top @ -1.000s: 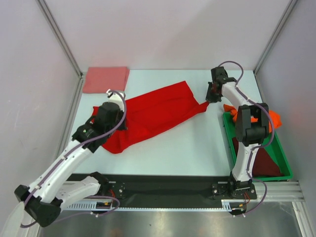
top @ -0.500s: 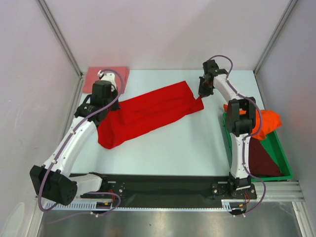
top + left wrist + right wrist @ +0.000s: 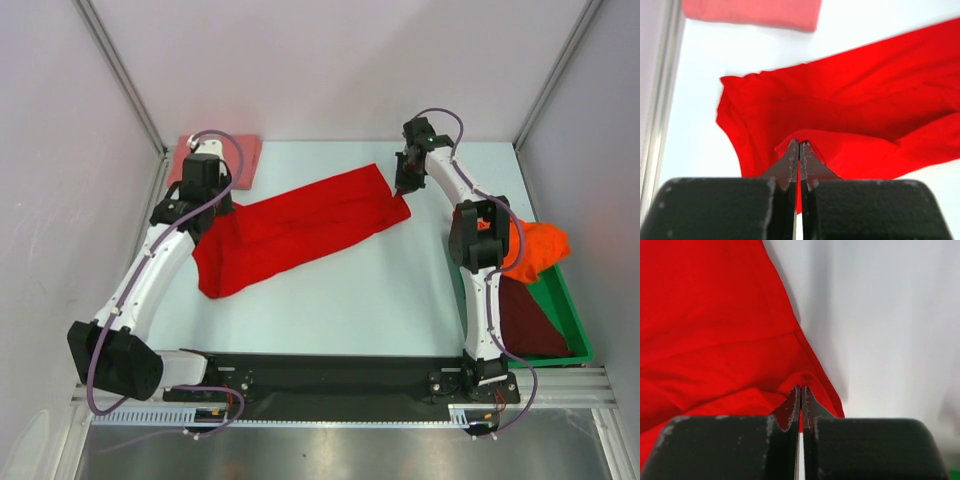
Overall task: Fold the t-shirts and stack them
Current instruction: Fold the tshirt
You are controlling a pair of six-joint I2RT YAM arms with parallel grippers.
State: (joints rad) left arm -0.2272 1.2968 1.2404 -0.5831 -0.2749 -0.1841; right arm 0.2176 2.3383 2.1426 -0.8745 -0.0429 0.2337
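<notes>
**Red t-shirt stretched between both hands, open tabletop on the near side**

The red t-shirt lies in a long slanted band across the far half of the tabletop, its low end toward the left and its high end toward the far right. Between its near edge and the arm bases you have a broad bare stretch of tabletop. Room is tighter on the left. The shirt's left end sits near the side wall, and the folded pink t-shirt lies in the far left corner, just beyond that end. On the right, the green bin runs along the tabletop's right edge. It holds the maroon t-shirt, and the orange t-shirt is heaped over its far end. A strip of bare tabletop separates the bin from the red shirt.

Your left hand is closed, its fingertips pinching a raised fold at the shirt's left end. Your right hand is closed too, nipping the cloth at the shirt's right end, toward the near corner, with red showing between the fingers. The far right corner lies a little short of the tabletop's far edge.
</notes>
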